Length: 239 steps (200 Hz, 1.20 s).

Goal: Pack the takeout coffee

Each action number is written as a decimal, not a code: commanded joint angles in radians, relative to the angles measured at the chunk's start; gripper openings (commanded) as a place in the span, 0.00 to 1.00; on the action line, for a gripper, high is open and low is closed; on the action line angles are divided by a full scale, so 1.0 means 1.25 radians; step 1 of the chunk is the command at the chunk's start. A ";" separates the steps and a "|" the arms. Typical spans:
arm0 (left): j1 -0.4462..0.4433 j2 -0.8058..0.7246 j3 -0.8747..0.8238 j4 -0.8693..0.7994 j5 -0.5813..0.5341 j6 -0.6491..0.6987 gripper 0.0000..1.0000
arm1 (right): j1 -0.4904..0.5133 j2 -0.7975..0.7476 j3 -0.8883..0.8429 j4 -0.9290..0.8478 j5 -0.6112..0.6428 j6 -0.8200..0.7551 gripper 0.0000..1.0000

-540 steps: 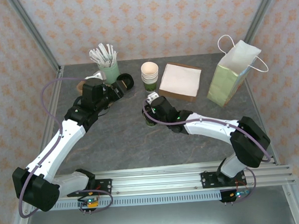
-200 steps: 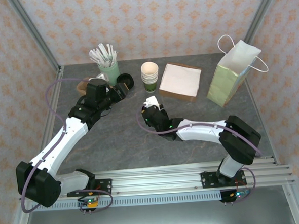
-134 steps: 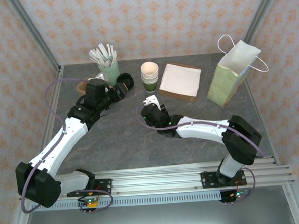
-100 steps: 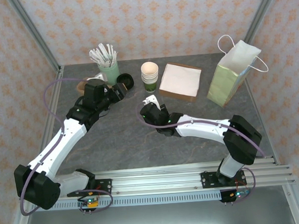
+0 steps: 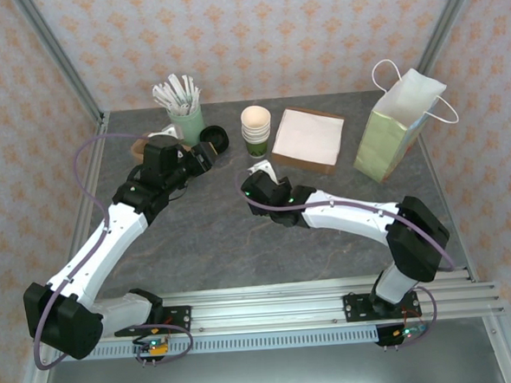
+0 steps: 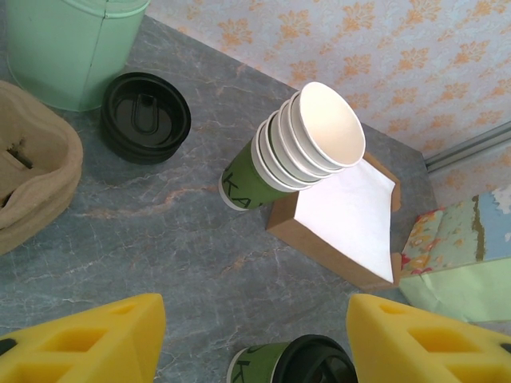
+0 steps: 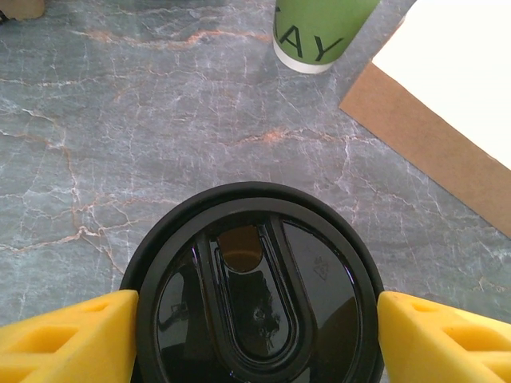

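The takeout coffee [image 7: 255,295] stands upright on the grey table, its black lid right under my right wrist camera. My right gripper [image 7: 257,323] is open. Its yellow fingers [image 7: 72,339] flank the cup at the width of the lid rim, apart from the narrower cup body. In the top view this gripper [image 5: 260,189] covers the cup at mid-table. In the left wrist view the coffee [image 6: 291,363] shows at the bottom edge, beyond my open left gripper [image 6: 255,339], which holds nothing. From above, the left gripper [image 5: 203,154] hovers at the back left.
A stack of lidless cups [image 5: 256,129] stands just behind the coffee, beside a brown box of white napkins [image 5: 308,139]. An open green paper bag [image 5: 399,126] is at the back right. A loose black lid [image 5: 215,142], a mint tumbler [image 5: 184,118] and a brown carrier [image 6: 32,183] sit at the back left.
My right gripper's fingers have spread apart from the coffee cup, which stays standing on the table. The left arm has barely moved.
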<state>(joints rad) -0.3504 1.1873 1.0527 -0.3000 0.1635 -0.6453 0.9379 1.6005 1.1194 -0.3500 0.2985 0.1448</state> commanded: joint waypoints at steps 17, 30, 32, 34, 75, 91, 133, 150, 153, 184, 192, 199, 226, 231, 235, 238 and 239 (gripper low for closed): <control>0.008 -0.009 -0.003 -0.008 -0.012 0.016 0.63 | -0.021 -0.041 0.013 -0.051 -0.038 0.036 0.79; 0.008 -0.009 -0.005 -0.006 -0.009 0.015 0.63 | -0.026 -0.048 0.016 -0.051 -0.047 0.040 0.79; 0.008 -0.009 -0.005 -0.006 -0.009 0.014 0.63 | -0.026 -0.048 0.016 -0.051 -0.049 0.040 0.79; 0.008 -0.009 -0.005 -0.006 -0.009 0.014 0.63 | -0.027 -0.049 0.016 -0.051 -0.049 0.042 0.80; 0.008 -0.006 -0.003 -0.006 -0.003 0.014 0.63 | -0.039 -0.068 0.019 -0.052 -0.075 0.051 0.81; 0.007 -0.003 -0.001 -0.006 -0.002 0.015 0.63 | -0.040 -0.076 0.019 -0.056 -0.089 0.055 0.82; 0.007 0.022 0.008 -0.005 0.054 0.032 0.63 | -0.088 -0.179 0.000 -0.075 -0.215 0.055 0.85; 0.001 0.041 0.013 -0.011 0.102 0.053 0.63 | -0.149 -0.210 -0.008 -0.110 -0.323 0.063 0.87; -0.002 0.043 0.014 -0.014 0.108 0.057 0.63 | -0.163 -0.214 -0.010 -0.116 -0.346 0.068 0.87; -0.017 0.057 0.016 -0.039 0.102 0.078 0.63 | -0.324 -0.212 -0.054 -0.079 -0.620 0.172 0.88; -0.017 0.058 0.013 -0.038 0.099 0.076 0.63 | -0.346 -0.199 -0.061 -0.054 -0.670 0.199 0.87; -0.017 0.057 0.013 -0.037 0.100 0.075 0.63 | -0.359 -0.184 -0.062 -0.039 -0.701 0.226 0.87; -0.018 0.051 0.013 -0.041 0.095 0.077 0.63 | -0.395 -0.125 -0.076 0.013 -0.759 0.301 0.87; -0.018 0.050 0.013 -0.043 0.092 0.078 0.63 | -0.399 -0.115 -0.080 0.025 -0.769 0.311 0.86; -0.018 0.049 0.013 -0.043 0.090 0.079 0.63 | -0.400 -0.109 -0.082 0.031 -0.772 0.316 0.86; -0.018 0.048 0.013 -0.044 0.089 0.080 0.63 | -0.399 -0.103 -0.082 0.035 -0.776 0.319 0.86; -0.018 0.047 0.013 -0.044 0.089 0.080 0.63 | -0.399 -0.102 -0.082 0.036 -0.777 0.321 0.86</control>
<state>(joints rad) -0.3664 1.2640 1.0527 -0.3305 0.2806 -0.5735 0.4538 1.4345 1.0401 -0.3885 -0.5339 0.4377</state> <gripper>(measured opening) 0.629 0.864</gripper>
